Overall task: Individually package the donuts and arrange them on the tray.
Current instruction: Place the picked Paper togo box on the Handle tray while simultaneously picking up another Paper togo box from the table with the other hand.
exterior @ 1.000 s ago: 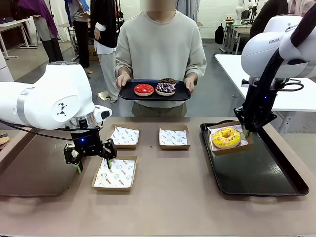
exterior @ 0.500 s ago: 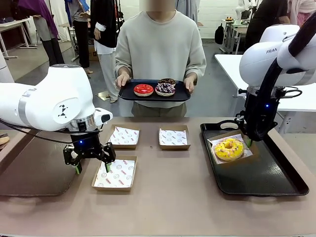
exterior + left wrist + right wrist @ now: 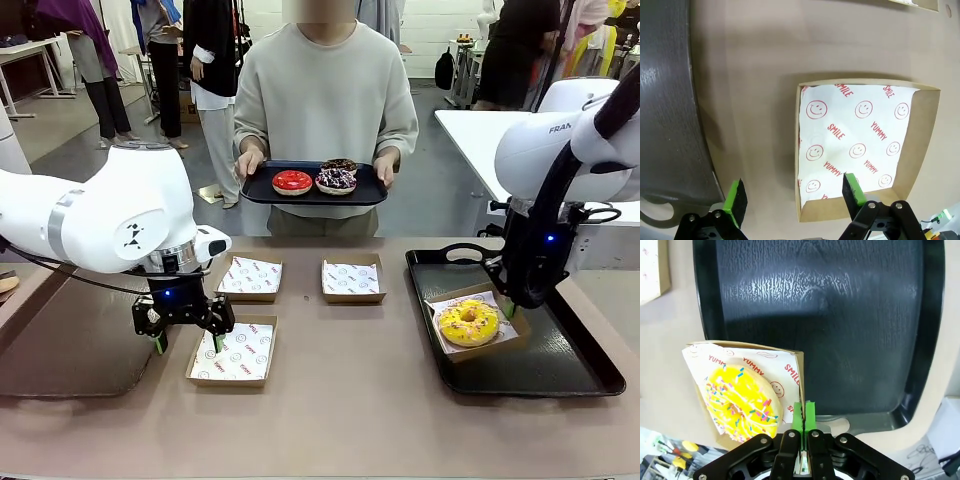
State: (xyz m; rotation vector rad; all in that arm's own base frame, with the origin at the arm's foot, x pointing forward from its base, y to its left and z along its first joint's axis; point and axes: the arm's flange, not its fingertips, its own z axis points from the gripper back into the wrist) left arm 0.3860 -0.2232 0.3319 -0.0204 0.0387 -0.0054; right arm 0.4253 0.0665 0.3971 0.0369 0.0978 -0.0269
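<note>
The yellow sprinkled donut (image 3: pixel 468 322) lies in a paper-lined cardboard box (image 3: pixel 503 338) on or just above the black tray (image 3: pixel 540 372) at the right. My right gripper (image 3: pixel 510 306) is shut on that box's far right wall. The right wrist view shows the green pads (image 3: pixel 803 417) pinching the box wall beside the donut (image 3: pixel 742 402). My left gripper (image 3: pixel 186 340) stands open astride the left wall of an empty box (image 3: pixel 233 352); the open fingers (image 3: pixel 853 191) flank that wall. A person holds a small tray (image 3: pixel 260 190) with the red donut (image 3: pixel 292 181), purple-white donut (image 3: pixel 335 180) and chocolate donut (image 3: pixel 340 164).
Two more empty lined boxes (image 3: pixel 251 277) (image 3: pixel 352 280) sit mid-table. A dark tray (image 3: pixel 60 340) covers the table's left part. The right half of the big tray (image 3: pixel 840 310) is bare. The person stands at the far edge.
My right gripper has carried the boxed yellow donut down and toward the near right of the tray. My left gripper has barely shifted.
</note>
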